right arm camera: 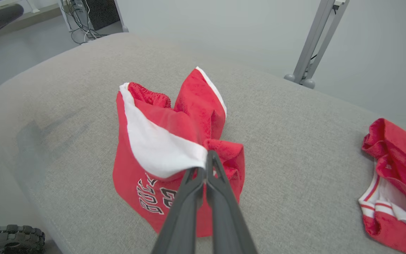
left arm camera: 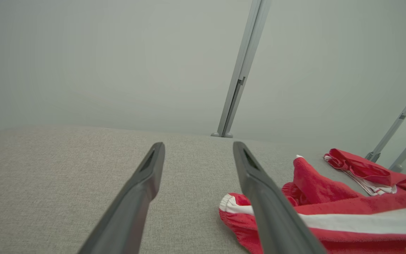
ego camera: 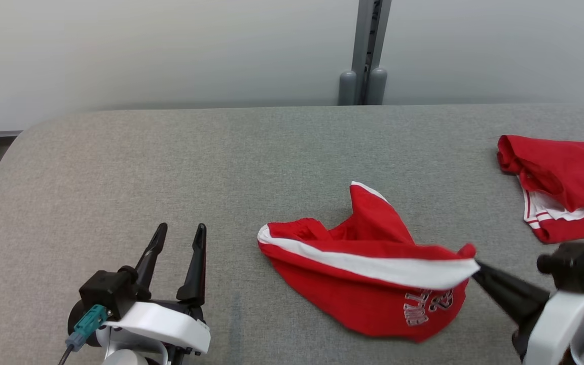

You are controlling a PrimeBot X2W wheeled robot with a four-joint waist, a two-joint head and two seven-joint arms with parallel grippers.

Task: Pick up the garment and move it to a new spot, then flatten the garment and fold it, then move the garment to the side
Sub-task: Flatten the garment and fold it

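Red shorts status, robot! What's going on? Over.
Right gripper shut on red shorts, corner lifted. Left gripper open, off the cloth. Second red garment far right, clear of it.

Grey woven-fabric tabletop (ego camera: 170, 167) with rounded corners, plain pale grey wall (ego camera: 170, 50) behind, grey metal upright post (ego camera: 369, 45) at far edge.

the garment (ego camera: 368, 274) lies on the desk (ego camera: 170, 167), right of centre. the left gripper (ego camera: 178, 241) sits to its left, apart; the right gripper (ego camera: 476, 263) meets its right corner. a second garment (ego camera: 566, 182) lies far right.
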